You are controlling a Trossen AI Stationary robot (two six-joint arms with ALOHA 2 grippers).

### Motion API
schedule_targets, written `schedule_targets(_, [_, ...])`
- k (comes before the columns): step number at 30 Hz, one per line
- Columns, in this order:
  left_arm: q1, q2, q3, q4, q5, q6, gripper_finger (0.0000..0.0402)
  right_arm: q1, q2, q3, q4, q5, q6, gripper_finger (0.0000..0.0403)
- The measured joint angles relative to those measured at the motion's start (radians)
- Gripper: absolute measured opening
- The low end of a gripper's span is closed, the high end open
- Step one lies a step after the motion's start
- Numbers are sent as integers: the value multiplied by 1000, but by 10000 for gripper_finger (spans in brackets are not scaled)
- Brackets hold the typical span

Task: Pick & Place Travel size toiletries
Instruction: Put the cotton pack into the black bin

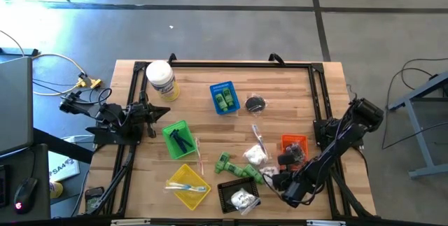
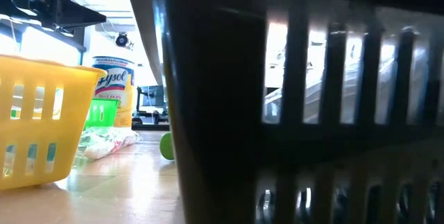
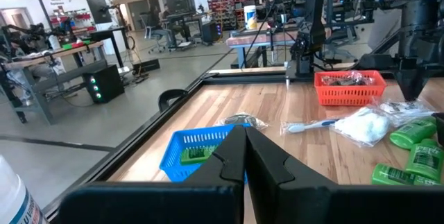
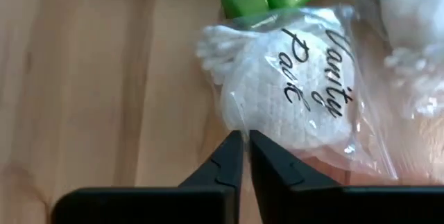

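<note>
Right claw (image 4: pixel 243 141) shut, tips at white packet (image 4: pixel 298 92).

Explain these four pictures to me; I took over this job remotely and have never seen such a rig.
Two dark robot arms work at a wooden table. One picture looks straight down, one sits at table height behind a black basket, and two ride on the wrists. Small baskets, green bottles and a white jar lie about. The left gripper waits shut at the table's left edge. The right gripper is shut at the edge of a clear "Vanity Pack" packet; whether it pinches the plastic is unclear.
</note>
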Motion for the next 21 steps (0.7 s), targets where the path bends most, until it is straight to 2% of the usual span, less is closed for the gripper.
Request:
schedule_targets(5, [0,0,0,0,0,0,0,0,-36,6,10,56,-22,3])
schedule_targets(15, [0,0,0,0,0,0,0,2,-115,155,-106,163,-139,2])
schedule_targets(21, [0,0,0,0,0,0,0,9,-122,202,-205,255,-147,2])
